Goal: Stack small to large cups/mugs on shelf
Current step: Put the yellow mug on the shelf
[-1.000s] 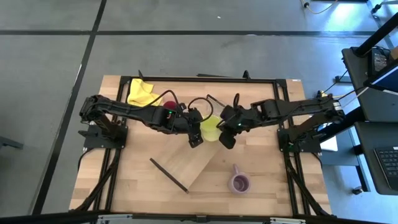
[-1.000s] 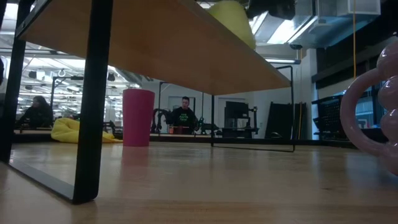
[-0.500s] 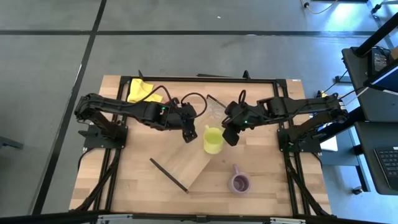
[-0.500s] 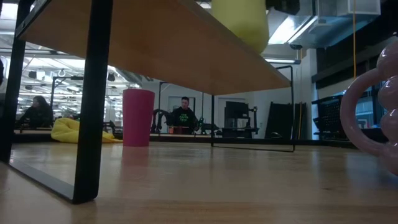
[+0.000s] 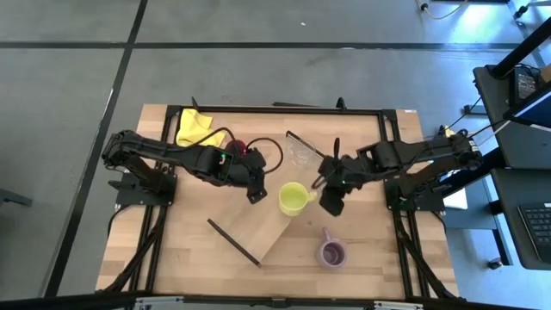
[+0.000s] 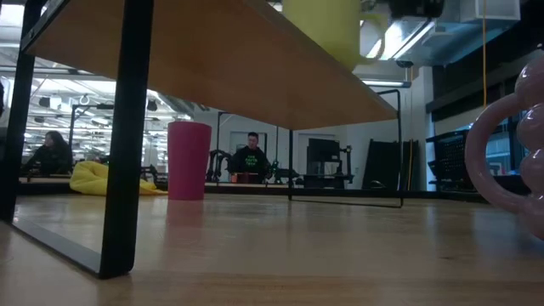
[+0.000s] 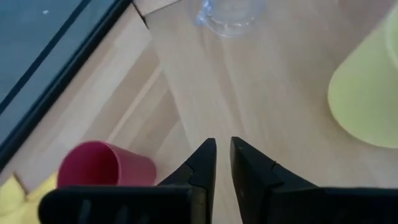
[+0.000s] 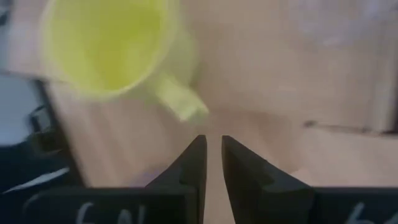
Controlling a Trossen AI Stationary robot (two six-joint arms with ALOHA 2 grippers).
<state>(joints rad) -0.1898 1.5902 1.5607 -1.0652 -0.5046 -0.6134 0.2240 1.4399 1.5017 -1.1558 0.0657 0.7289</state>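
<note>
Upright lime-yellow mug (image 5: 294,197), handle toward right gripper (image 5: 331,205)

You see a lime-yellow mug (image 5: 294,197), a lilac mug (image 5: 331,253) and a dark red tumbler (image 6: 189,160). The shelf (image 5: 277,226) is light wood with thin dark rails; the table (image 5: 194,245) is pale slatted wood with a black frame. A bright yellow cloth (image 5: 195,127) lies beside the dark red tumbler. Both arms are dark, with black fingers (image 7: 200,163).
</note>
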